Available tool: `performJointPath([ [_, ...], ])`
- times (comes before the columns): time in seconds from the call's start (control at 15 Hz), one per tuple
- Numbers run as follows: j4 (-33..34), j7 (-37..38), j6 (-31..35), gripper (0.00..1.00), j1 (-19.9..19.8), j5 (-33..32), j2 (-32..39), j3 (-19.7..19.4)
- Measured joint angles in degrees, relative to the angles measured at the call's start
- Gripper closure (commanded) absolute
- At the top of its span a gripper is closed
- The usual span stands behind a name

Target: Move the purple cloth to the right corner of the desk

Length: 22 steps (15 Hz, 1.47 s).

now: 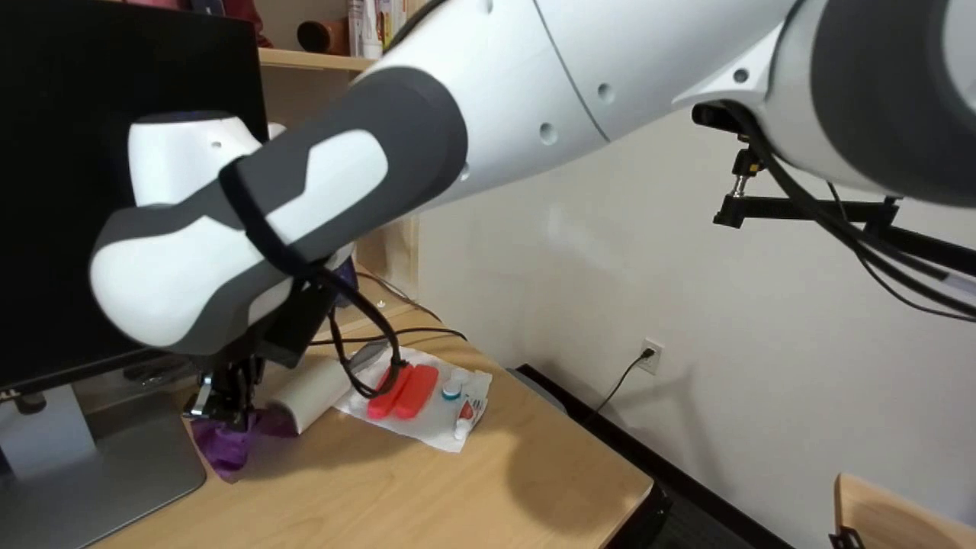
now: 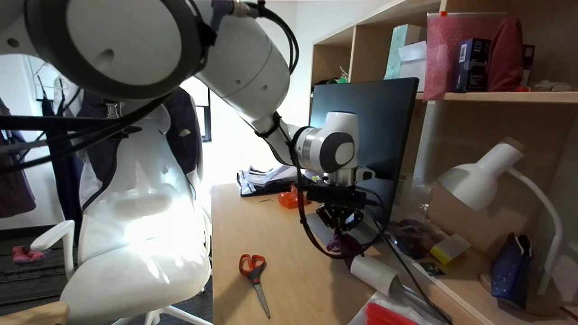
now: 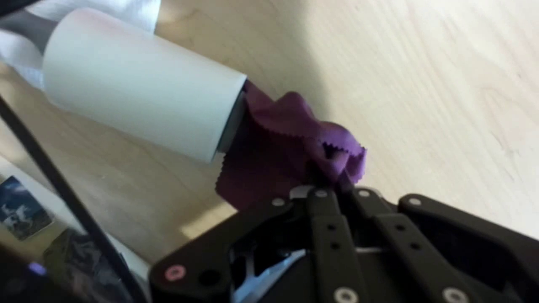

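The purple cloth [image 3: 290, 113] is crumpled with zigzag edges; in the wrist view its far end meets the end of the white roll. It also shows in both exterior views [image 1: 223, 448] [image 2: 347, 246], bunched under the gripper. My gripper [image 3: 332, 185] points down at the cloth, its fingers nearly together with a fold of cloth pinched between the tips. The gripper is also in both exterior views [image 1: 238, 422] [image 2: 339, 230], low over the desk [image 1: 427, 496] near the monitor stand. The tips themselves are partly hidden by the cloth.
The white roll [image 3: 143, 84] lies beside the cloth. A paper sheet [image 1: 431, 431] holds red cases [image 1: 415, 390] and small items. The monitor [image 1: 130, 198] and its stand [image 1: 137, 473] are close to the gripper. Scissors [image 2: 255, 273] lie on the desk. Cables hang along the arm.
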Motion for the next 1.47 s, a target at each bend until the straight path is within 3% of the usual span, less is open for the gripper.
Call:
performJointPath([
  [0.4, -4.9, 0.0, 6.0, 0.94, -0.1, -0.3, -9.7, -1.6],
  [0.47, -5.6, 0.0, 6.0, 0.71, -0.2, -0.3, -11.2, -1.8],
  [0.6, -7.0, 0.0, 6.0, 0.64, -0.3, -0.3, -13.1, -2.1],
  [1.27, -13.3, -0.8, 6.1, 0.02, -3.3, 5.0, -10.1, 1.1],
  [1.47, -13.1, -0.8, 6.6, 0.0, -3.4, 5.9, -7.6, 1.8],
])
